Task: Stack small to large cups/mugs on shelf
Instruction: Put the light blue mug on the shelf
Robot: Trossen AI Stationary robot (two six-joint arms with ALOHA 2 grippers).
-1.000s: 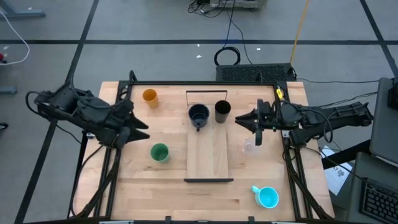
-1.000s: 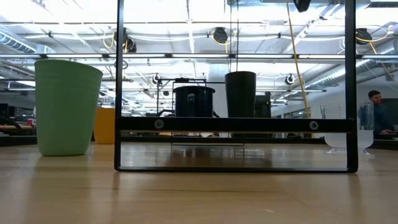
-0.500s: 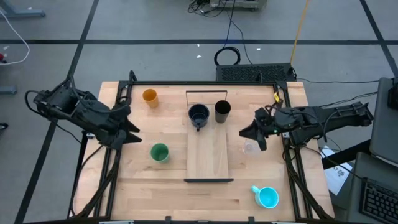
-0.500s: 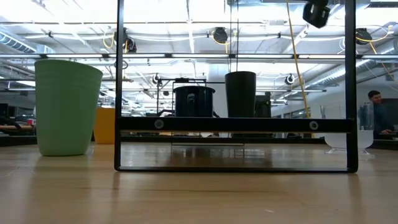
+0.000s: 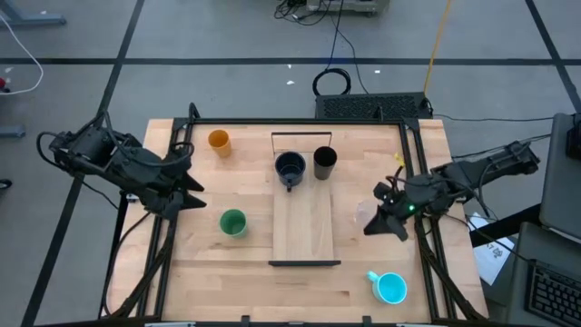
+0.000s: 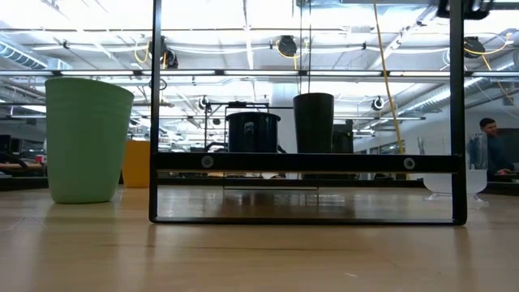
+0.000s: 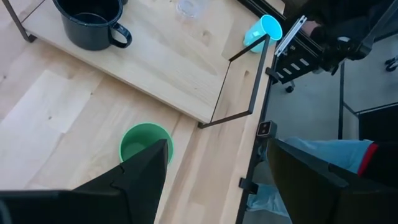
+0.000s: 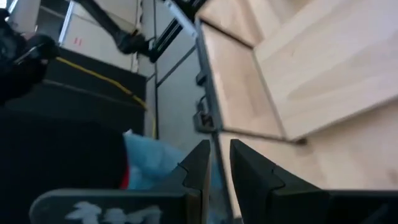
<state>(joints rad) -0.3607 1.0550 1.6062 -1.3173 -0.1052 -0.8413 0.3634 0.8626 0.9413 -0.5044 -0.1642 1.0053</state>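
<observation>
Two robot arms flanked a wooden table point(image 5: 200, 263) on which six cups were spread. The shelf point(image 5: 305, 227), a long light-wood board with dark strips at its short ends, lay along the middle of the table. At its far end stood the dark mug point(image 5: 290, 168), handle toward the near side, with the tall black cup point(image 5: 324, 162) just beside it on the right; both rose above the shelf's near end rail in the low view.

The other four cups stood on the tabletop off the shelf. The orange cup point(image 5: 219, 141) sat near the far left corner, and the green cup point(image 5: 232, 222) stood left of the shelf, closer to the front. The small clear cup point(image 5: 366, 214) was just right of the shelf, and the bright blue mug point(image 5: 391, 288) stood near the front right corner.

The right gripper point(image 5: 379, 224) hung above the table beside the clear cup, on its right, holding nothing; in its wrist view its fingers point(image 8: 198, 167) were nearly together, with only a narrow gap between them. The left gripper point(image 5: 193, 186) waited at the table's left edge, above and left of the green cup, its fingers point(image 7: 146, 171) spread wide and empty.
</observation>
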